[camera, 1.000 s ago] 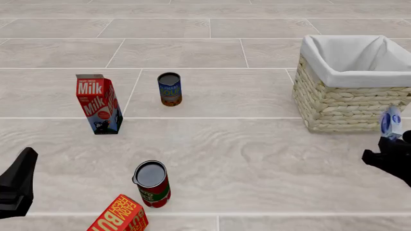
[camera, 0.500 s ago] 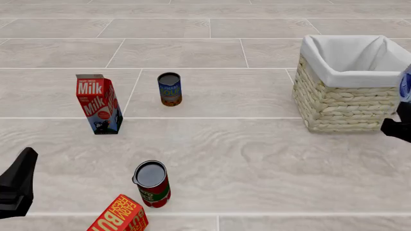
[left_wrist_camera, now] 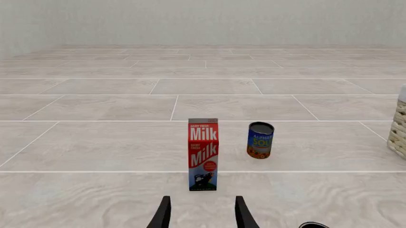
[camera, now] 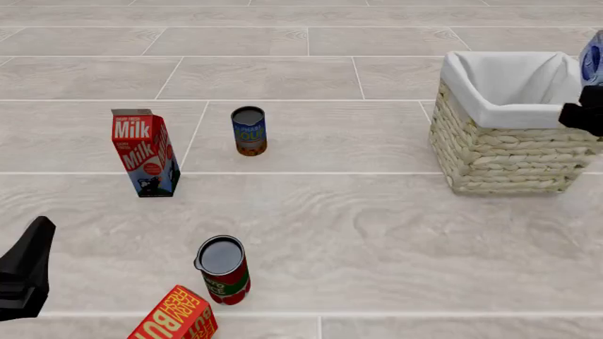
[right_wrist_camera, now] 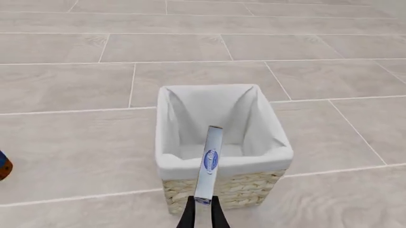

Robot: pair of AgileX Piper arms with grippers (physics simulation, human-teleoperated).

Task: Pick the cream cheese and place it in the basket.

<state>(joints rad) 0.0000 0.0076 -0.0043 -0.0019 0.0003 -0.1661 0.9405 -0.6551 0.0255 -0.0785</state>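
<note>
The cream cheese [camera: 594, 62] is a thin blue and white box at the right edge of the front view, held edge-on. My right gripper [camera: 586, 113] is shut on its lower end. It holds the box above the near right part of the basket [camera: 509, 152]. In the right wrist view the cream cheese [right_wrist_camera: 209, 164] stands up from the right gripper [right_wrist_camera: 203, 209]. It is in front of the basket's [right_wrist_camera: 254, 185] near wall, with the white-lined hollow beyond. My left gripper [camera: 36, 244] is low at the near left, and in its wrist view it [left_wrist_camera: 201, 216] is open and empty.
A red milk carton [camera: 146, 152] stands at the mid left, with a blue-labelled can [camera: 248, 131] to its right. A red can [camera: 222, 270] and a red and yellow box [camera: 174, 316] sit near the front edge. The left wrist view shows the carton [left_wrist_camera: 203, 154] and the can [left_wrist_camera: 260, 140].
My right gripper has risen and moved forward with the cream cheese, from beside the basket's near right corner to above its rim. The left arm has not moved.
</note>
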